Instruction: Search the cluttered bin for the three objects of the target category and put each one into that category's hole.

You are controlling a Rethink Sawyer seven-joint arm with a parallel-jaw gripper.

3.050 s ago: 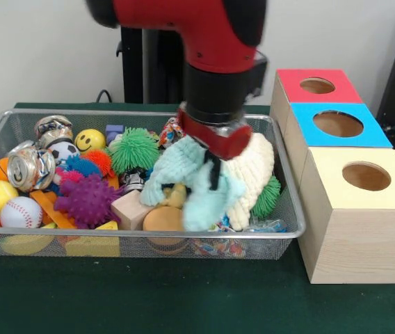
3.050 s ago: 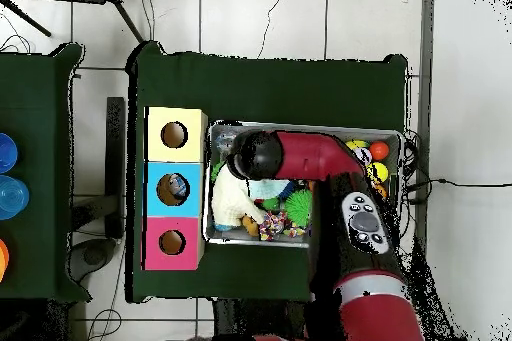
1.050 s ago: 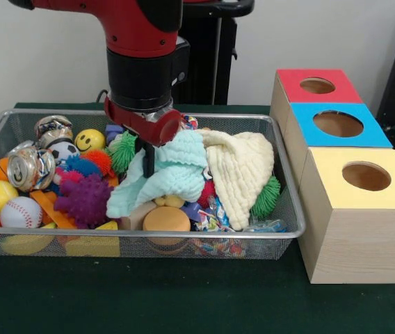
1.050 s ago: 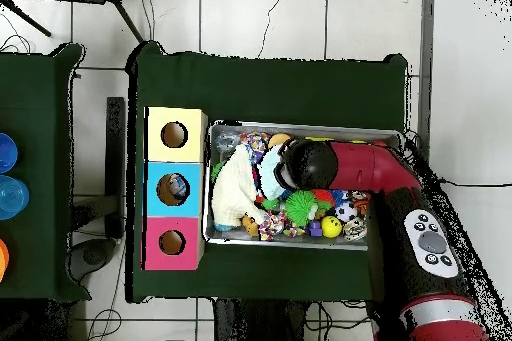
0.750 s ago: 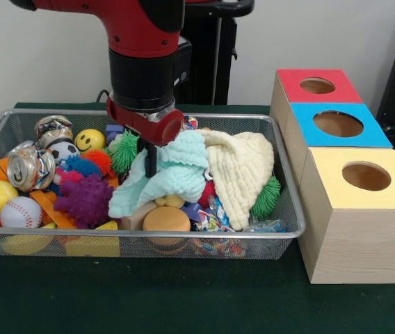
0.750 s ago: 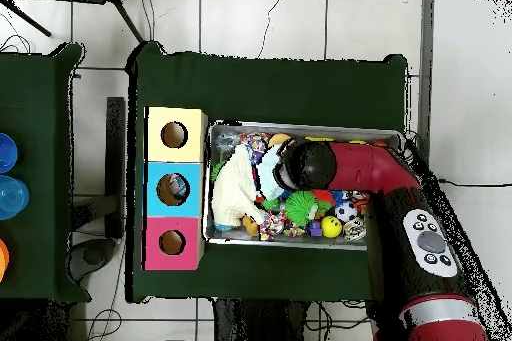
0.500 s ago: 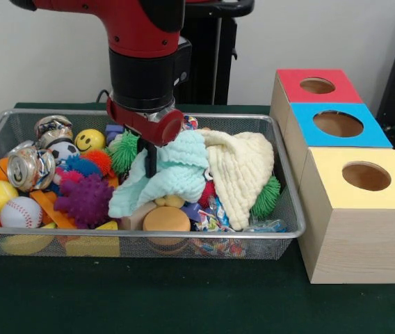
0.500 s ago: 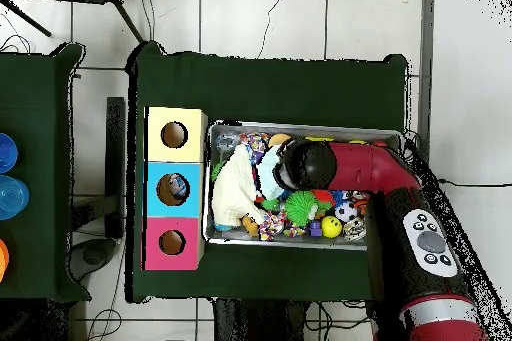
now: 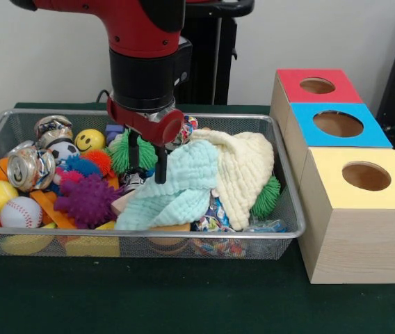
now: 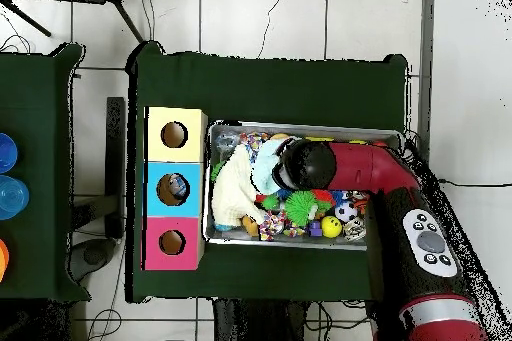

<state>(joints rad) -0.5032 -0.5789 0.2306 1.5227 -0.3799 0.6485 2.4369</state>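
My gripper [image 9: 147, 158] hangs open over the middle of the wire bin [image 9: 149, 236], its two black fingers [image 9: 161, 167] spread with nothing between them. Just below and to the right lies a mint-green cloth [image 9: 176, 191], draped loosely over the toys. A cream cloth [image 9: 243, 170] is heaped against it at the bin's right side. In the overhead view the arm's wrist [image 10: 305, 165] hides the gripper; the mint cloth [image 10: 266, 169] and cream cloth [image 10: 236, 189] show beside it.
Three boxes with round holes stand right of the bin: red [image 9: 316, 85], blue [image 9: 338, 124], yellow [image 9: 366, 176]. The bin's left half holds a purple spiky ball [image 9: 86, 200], a green spiky ball [image 9: 129, 149], a baseball [image 9: 21, 212], a crushed can [image 9: 30, 165] and a smiley ball [image 9: 90, 140].
The gripper has opened and let go of the mint cloth, which dropped and spread over the toys. The arm itself has barely moved in the last second.
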